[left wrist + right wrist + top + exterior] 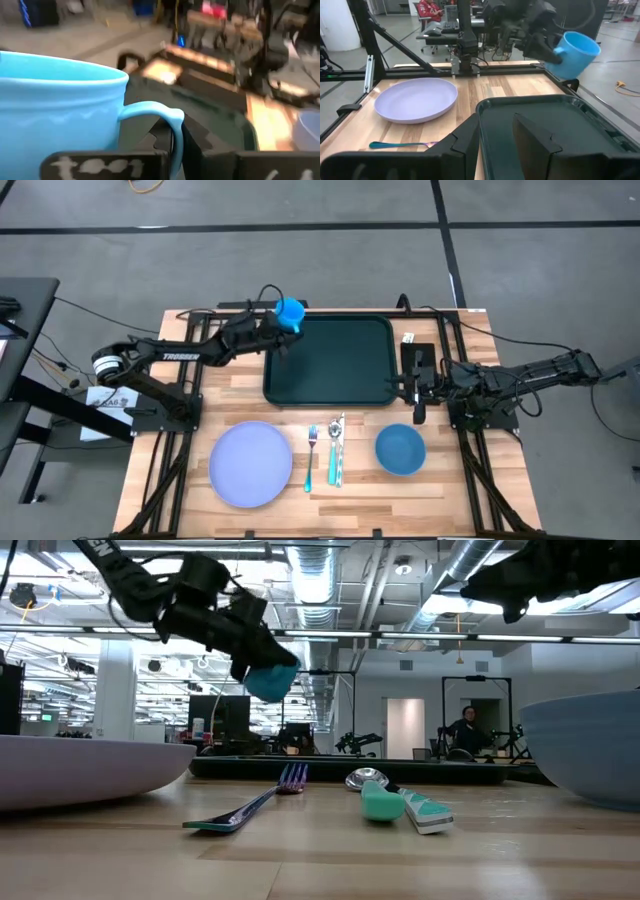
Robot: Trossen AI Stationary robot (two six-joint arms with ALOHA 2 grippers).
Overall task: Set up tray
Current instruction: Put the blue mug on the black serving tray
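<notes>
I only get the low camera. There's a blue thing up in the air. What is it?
Observer: A light blue mug, held by the left end effector.
Operator: Is it over anything?
Observer: Yes, over the far left corner of the dark green tray, which has nothing in it.
Operator: What's that big thing on my right?
Observer: A blue bowl, on the table near the tray.
Operator: Where's the other arm?
Observer: The right end effector sits at the tray's right edge, open.

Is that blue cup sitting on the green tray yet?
Apart. The right wrist view shows the blue cup held in the left pincer, clearly in the air above the tray.
</notes>
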